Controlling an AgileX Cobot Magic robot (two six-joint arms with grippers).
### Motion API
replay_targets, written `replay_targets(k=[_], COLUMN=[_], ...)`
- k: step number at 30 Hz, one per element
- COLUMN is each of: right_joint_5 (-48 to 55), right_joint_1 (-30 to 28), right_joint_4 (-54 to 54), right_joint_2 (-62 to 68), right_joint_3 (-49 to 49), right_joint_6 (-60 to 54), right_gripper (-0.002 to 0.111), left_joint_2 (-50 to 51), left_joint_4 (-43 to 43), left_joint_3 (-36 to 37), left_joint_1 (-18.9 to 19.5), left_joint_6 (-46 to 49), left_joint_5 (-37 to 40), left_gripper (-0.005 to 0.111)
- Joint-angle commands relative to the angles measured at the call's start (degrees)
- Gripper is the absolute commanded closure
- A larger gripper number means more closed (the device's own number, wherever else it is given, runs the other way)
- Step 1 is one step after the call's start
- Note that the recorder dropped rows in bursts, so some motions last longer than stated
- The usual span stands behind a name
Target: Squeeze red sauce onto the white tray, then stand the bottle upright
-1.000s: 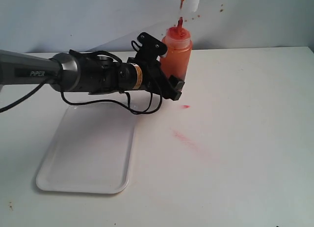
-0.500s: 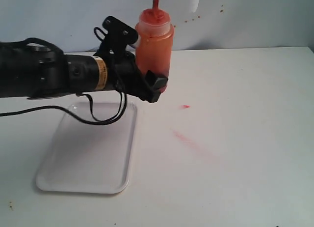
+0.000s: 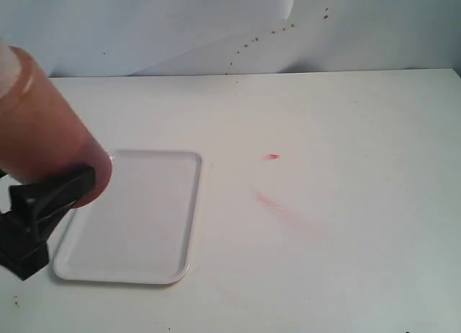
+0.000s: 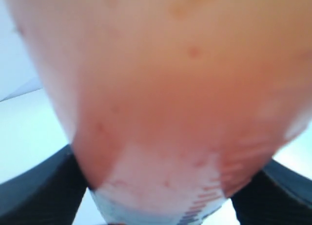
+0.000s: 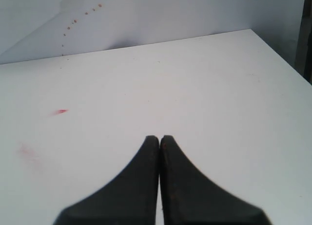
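The left gripper [image 4: 165,161] pinches the bottle [image 3: 45,124] at the bench's left edge, in front of the white tray's [image 3: 180,225] left rim. The right gripper [image 5: 160,140] is pressed together, empty. A red sauce [image 3: 272,156] drop lies mid-bench.

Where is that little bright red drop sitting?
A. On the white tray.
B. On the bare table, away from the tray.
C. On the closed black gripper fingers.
B: the red sauce drop lies on the table, well apart from the white tray, which looks clean.
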Motion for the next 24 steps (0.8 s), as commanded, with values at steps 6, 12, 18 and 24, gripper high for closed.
replay_targets(k=[6,12,18,24], right_joint_5=[-0.22,-0.22,-0.22,-0.22], right_joint_1=[0.21,0.21,0.21,0.21], right_joint_4=[-0.38,-0.38,-0.38,-0.38], right_joint_2=[-0.31,-0.31,-0.31,-0.31], right_joint_3=[0.21,0.21,0.21,0.21], right_joint_6=[-0.27,-0.27,-0.27,-0.27], right_gripper=[0.108,0.108,0.108,0.108], left_joint_2=[-11.45,-11.53,-11.53,-11.53], left_joint_4=[-0.95,-0.95,-0.95,-0.95], left_joint_3=[1.79,1.79,1.79,1.79], left_joint_1=[0.04,0.04,0.04,0.04], left_joint_6=[-3.01,-2.99,-2.99,-2.77], left_joint_5=[1.74,1.88,1.88,1.88], left_gripper=[0.107,0.107,0.107,0.107])
